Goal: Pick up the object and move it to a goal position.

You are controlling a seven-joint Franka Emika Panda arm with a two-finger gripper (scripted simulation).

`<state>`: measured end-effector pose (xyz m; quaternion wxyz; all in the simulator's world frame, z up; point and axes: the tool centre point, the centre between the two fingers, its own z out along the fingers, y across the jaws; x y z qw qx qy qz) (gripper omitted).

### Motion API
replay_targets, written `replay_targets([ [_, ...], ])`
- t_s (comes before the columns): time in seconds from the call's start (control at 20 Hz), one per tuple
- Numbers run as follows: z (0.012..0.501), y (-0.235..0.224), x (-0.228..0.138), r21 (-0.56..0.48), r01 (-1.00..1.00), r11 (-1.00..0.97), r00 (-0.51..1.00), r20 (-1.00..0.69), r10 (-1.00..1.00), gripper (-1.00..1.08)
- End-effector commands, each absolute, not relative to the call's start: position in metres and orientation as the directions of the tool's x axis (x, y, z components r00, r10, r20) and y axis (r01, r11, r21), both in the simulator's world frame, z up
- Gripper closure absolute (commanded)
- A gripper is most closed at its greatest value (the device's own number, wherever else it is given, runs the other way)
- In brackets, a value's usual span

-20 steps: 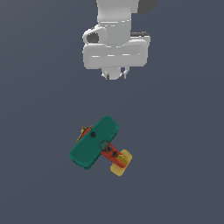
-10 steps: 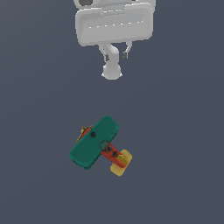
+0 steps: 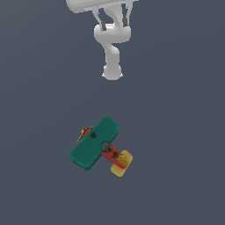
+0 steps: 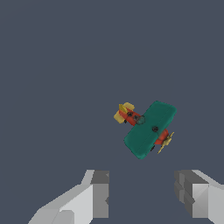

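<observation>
Slate-grey floor (image 3: pixel 39 88) — toy airplane (image 3: pixel 97 145) lying flat — hand (image 4: pixel 144 197) spread.

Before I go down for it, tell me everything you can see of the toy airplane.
The toy airplane lies alone on the dark grey floor, right side up, its wide teal-green wing with rounded corners facing up. A red-orange body with black screws crosses under the wing; a yellow tail sticks out one end, a small yellow propeller the other. It looks like painted wood or plastic. Nothing touches it; the open gripper is well clear.
</observation>
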<state>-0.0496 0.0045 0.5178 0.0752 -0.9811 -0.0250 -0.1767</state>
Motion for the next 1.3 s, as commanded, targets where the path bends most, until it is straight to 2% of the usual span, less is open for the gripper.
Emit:
replay_targets([
  [0.0, 0.537, 0.001, -0.052, -0.157, 0.084, -0.984, 0.925, 0.38, 0.018, -0.2],
  [0.65, 0.623, -0.026, -0.067, -0.267, 0.133, -0.955, 0.86, 0.51, -0.023, -0.2],
  [1.25, 0.679, -0.068, -0.081, -0.383, 0.185, -0.905, 0.803, 0.59, -0.085, -0.2],
])
